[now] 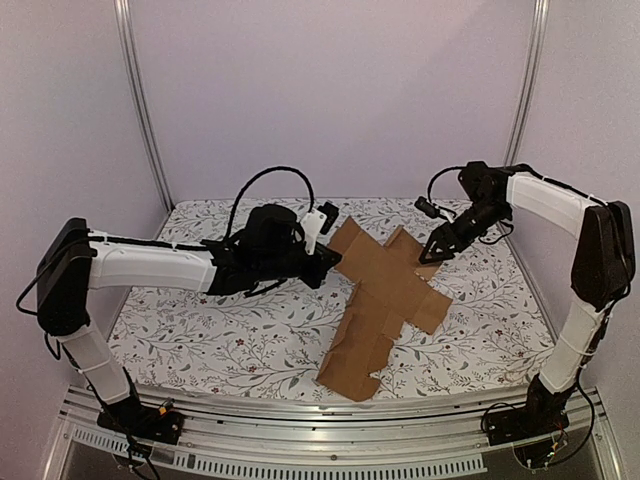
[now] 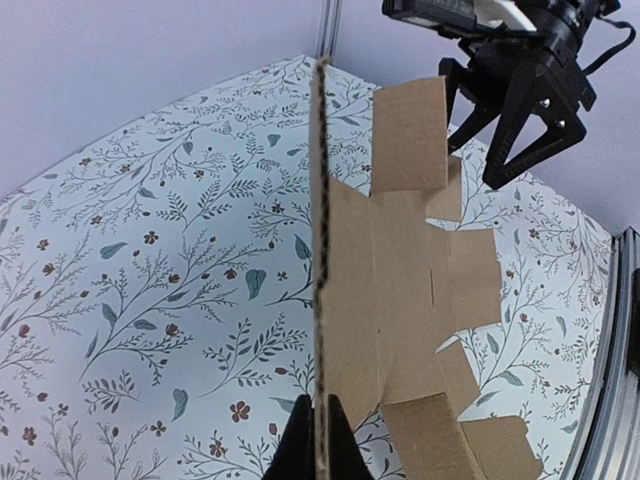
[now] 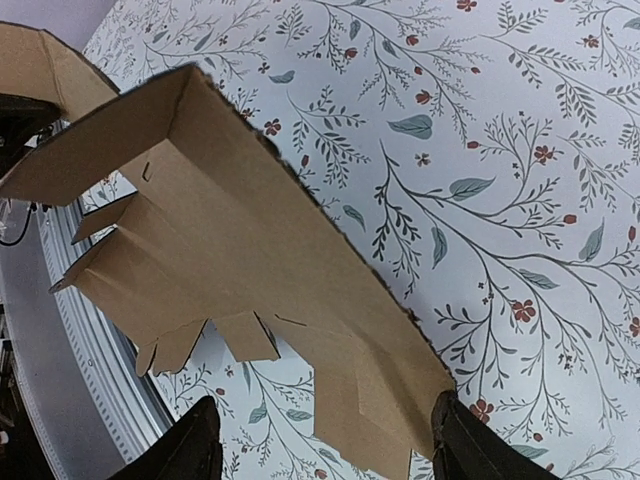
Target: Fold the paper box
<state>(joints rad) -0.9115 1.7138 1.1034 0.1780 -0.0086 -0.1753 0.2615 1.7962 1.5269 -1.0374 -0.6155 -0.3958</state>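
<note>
The paper box (image 1: 385,295) is a flat, cross-shaped brown cardboard sheet, unfolded, lying across the middle of the flowered cloth with its far end lifted. My left gripper (image 1: 330,262) is shut on the sheet's far-left edge. In the left wrist view its fingertips (image 2: 320,435) pinch that edge, and the paper box (image 2: 400,290) stretches away to the right. My right gripper (image 1: 436,254) hangs open over the sheet's far-right flap. In the right wrist view, the two fingers (image 3: 190,445) of this gripper (image 3: 325,450) straddle a corner of the paper box (image 3: 230,230) without closing on it.
A flowered cloth (image 1: 230,330) covers the table. An aluminium rail (image 1: 300,440) runs along the near edge, with both arm bases on it. Two upright frame posts (image 1: 145,110) stand at the back corners against pale walls. The right gripper (image 2: 480,150) shows in the left wrist view.
</note>
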